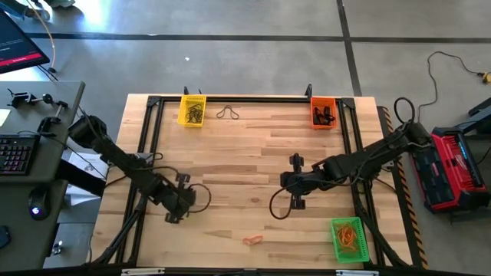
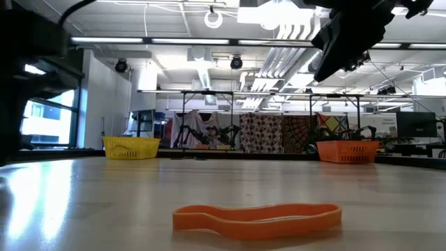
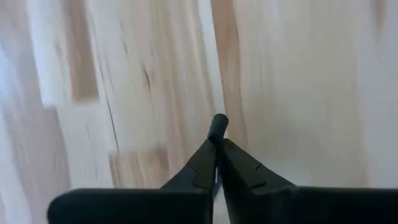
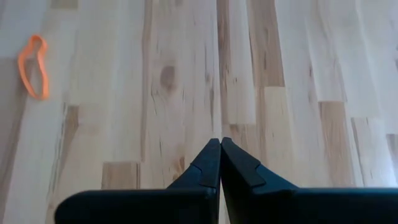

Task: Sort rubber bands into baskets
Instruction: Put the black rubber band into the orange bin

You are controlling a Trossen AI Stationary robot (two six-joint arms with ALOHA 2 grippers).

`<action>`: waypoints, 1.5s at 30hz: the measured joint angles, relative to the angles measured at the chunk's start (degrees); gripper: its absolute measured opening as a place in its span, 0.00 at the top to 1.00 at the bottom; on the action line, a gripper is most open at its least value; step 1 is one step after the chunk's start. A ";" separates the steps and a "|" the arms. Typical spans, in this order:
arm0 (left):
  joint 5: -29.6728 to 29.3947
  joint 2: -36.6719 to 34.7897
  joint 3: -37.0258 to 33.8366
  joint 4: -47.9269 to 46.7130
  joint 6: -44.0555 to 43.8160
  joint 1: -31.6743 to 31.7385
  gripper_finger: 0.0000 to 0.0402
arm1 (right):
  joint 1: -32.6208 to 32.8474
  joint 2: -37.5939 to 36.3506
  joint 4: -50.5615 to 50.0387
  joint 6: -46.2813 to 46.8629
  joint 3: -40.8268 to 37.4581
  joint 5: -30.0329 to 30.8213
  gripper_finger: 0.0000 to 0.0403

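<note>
Pale wooden tabletop [image 1: 245, 153] carries one thin orange rubber band [image 1: 252, 239] at lower centre, apart from clenched left gripper [image 1: 173, 217] holding a black rubber band and empty right gripper [image 1: 296, 201].

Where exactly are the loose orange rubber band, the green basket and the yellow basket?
orange rubber band [image 2: 258, 216], low view, on the front strand of the loop lying flat on the table.
green basket [image 1: 337, 238], high view, on its left wall.
yellow basket [image 1: 192, 99], high view, on its far rim.
</note>
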 joint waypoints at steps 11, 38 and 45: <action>3.46 -0.14 0.06 25.22 2.63 11.93 0.99 | -0.84 0.02 16.93 -0.86 -5.36 0.13 1.00; 0.12 11.02 0.30 79.46 10.16 26.53 0.99 | -2.32 0.09 66.88 -4.95 -23.17 12.28 0.56; 0.67 15.40 4.16 80.37 12.67 26.59 0.99 | -2.57 0.09 67.46 -6.44 -23.17 12.23 0.56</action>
